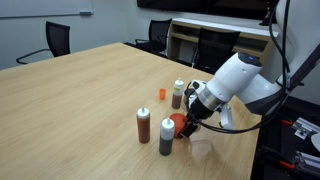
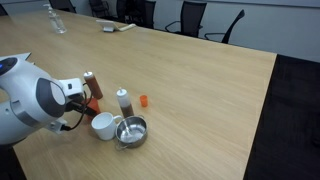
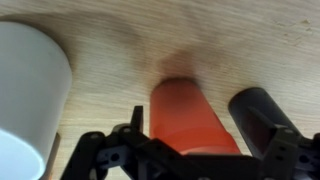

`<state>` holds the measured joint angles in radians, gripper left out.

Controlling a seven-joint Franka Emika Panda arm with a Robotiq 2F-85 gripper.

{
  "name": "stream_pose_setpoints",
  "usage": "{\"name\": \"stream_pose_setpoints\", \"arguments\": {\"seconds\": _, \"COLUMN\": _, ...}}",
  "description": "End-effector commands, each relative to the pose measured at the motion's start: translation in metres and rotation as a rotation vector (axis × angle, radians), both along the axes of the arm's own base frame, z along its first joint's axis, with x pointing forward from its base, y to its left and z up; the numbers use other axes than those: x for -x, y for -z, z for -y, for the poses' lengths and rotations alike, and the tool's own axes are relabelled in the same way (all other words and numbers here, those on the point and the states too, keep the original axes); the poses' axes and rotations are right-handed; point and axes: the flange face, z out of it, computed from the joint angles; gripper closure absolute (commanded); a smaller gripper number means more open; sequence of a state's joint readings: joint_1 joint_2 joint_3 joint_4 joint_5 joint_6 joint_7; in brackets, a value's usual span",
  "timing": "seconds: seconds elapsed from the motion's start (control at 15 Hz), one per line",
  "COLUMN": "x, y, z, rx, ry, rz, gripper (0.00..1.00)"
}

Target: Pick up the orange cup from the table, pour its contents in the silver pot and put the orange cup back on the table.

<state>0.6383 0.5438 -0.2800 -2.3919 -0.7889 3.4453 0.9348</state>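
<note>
The step in hand, as I judge it, is the grasp. The small red-orange plastic cup point(image 3: 185, 115) stands on the large light wood-grain table point(image 1: 80, 90). The black two-fingered gripper point(image 3: 188, 138) is lowered around the cup, its jaws spread wide on either side of it and not yet pinching. In both exterior views the gripper point(image 1: 186, 122) point(image 2: 83, 110) sits low at the cup point(image 1: 177, 124) point(image 2: 95, 97).

To do this well, the jaws should close squarely on the cup's middle. The wall tapers, so a grip near the rim could slip. There is little room. In the wrist view a tall white cup point(image 3: 25, 85) stands just beside the orange cup on one side. A dark squeeze bottle point(image 3: 262, 118) stands just beside it on the other. A straight vertical lift would avoid knocking either one. The cup should stay level until it is over the small round shiny silver pot point(image 2: 132, 131), which sits near the orange cup, just past the white cup point(image 2: 103, 125). I cannot tell what the cup holds.

The tabletop is smooth, flat and pale, with rounded edges. More white-capped bottles point(image 1: 144, 124) and a tiny orange piece point(image 1: 160, 94) stand near the orange cup. Black office chairs point(image 2: 190, 15) line the table's far sides, well apart from the cup. The floor point(image 2: 290, 120) is dark.
</note>
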Motion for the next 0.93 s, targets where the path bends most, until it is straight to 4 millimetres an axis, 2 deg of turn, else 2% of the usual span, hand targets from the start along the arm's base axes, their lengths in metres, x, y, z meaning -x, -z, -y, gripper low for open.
{"name": "stream_pose_setpoints", "arguments": {"seconds": 0.0, "x": 0.001, "y": -0.004, "z": -0.006, "rx": -0.012, "ry": -0.023, "rz": 0.012, "gripper": 0.0}}
{"name": "stream_pose_setpoints", "arguments": {"seconds": 0.27, "x": 0.003, "y": -0.004, "z": -0.017, "rx": -0.02, "ry": -0.055, "rz": 0.015, "gripper": 0.0}}
{"name": "stream_pose_setpoints", "arguments": {"seconds": 0.53, "x": 0.006, "y": 0.006, "z": -0.013, "rx": -0.002, "ry": -0.051, "rz": -0.004, "gripper": 0.03}}
{"name": "stream_pose_setpoints", "arguments": {"seconds": 0.6, "x": 0.006, "y": 0.008, "z": -0.012, "rx": 0.003, "ry": -0.05, "rz": -0.005, "gripper": 0.27}}
{"name": "stream_pose_setpoints", "arguments": {"seconds": 0.73, "x": 0.005, "y": 0.011, "z": -0.009, "rx": 0.009, "ry": -0.042, "rz": -0.006, "gripper": 0.29}}
{"name": "stream_pose_setpoints", "arguments": {"seconds": 0.87, "x": 0.003, "y": 0.012, "z": -0.007, "rx": 0.012, "ry": -0.038, "rz": -0.004, "gripper": 0.44}}
